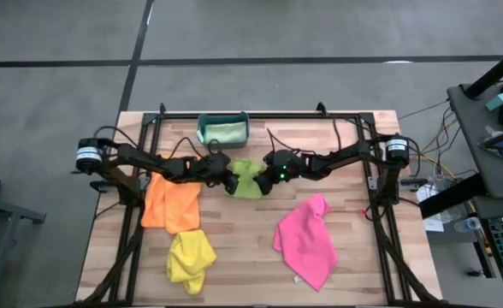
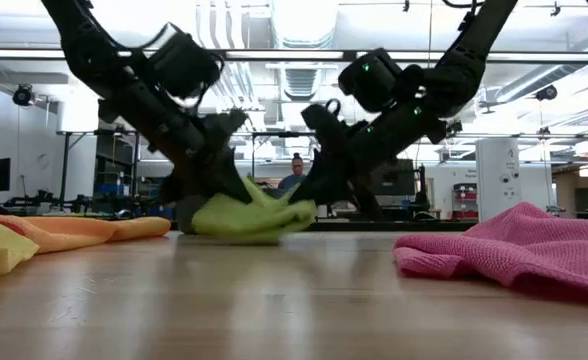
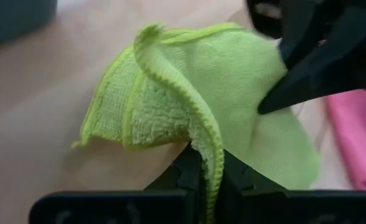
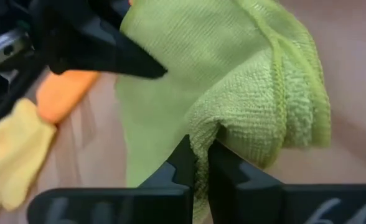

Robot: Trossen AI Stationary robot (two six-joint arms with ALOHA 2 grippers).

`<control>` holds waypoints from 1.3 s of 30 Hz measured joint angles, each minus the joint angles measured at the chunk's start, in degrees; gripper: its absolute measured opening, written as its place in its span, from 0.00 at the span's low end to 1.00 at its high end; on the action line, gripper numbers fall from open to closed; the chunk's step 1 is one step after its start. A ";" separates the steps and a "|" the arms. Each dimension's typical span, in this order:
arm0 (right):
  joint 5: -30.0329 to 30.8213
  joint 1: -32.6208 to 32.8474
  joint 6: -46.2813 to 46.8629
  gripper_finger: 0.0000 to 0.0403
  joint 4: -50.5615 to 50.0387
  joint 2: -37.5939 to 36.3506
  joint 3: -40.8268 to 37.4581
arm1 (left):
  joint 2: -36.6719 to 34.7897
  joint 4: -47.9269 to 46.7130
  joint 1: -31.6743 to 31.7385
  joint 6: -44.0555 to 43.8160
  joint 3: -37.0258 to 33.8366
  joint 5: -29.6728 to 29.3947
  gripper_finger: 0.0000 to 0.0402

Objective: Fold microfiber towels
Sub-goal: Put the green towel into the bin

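Hands point(image 1: 231, 181) point(image 1: 263, 180) pinching lime towel point(image 1: 247, 178)

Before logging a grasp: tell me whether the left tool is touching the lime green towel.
Touching. The left wrist view shows the left tool shut on a raised fold of the lime green towel, with cloth pinched between its fingers.

text: none legible | labels: none | brands: none | numbers: none | signs: none
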 joint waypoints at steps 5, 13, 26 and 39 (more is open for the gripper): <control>0.13 -3.27 -3.07 0.03 1.05 -4.38 0.01 | -4.60 -0.06 2.41 3.81 0.01 -1.28 0.00; 0.11 -7.49 -11.07 0.03 -5.42 -6.30 7.47 | -11.03 0.36 8.59 10.01 0.02 -2.51 0.00; 3.30 -11.98 -31.22 0.03 -22.09 1.21 30.00 | -17.20 0.44 19.91 22.04 0.09 -2.68 0.00; 3.08 -16.57 -36.89 0.03 -25.13 14.31 42.88 | -13.69 0.44 29.07 24.94 0.04 -2.64 0.00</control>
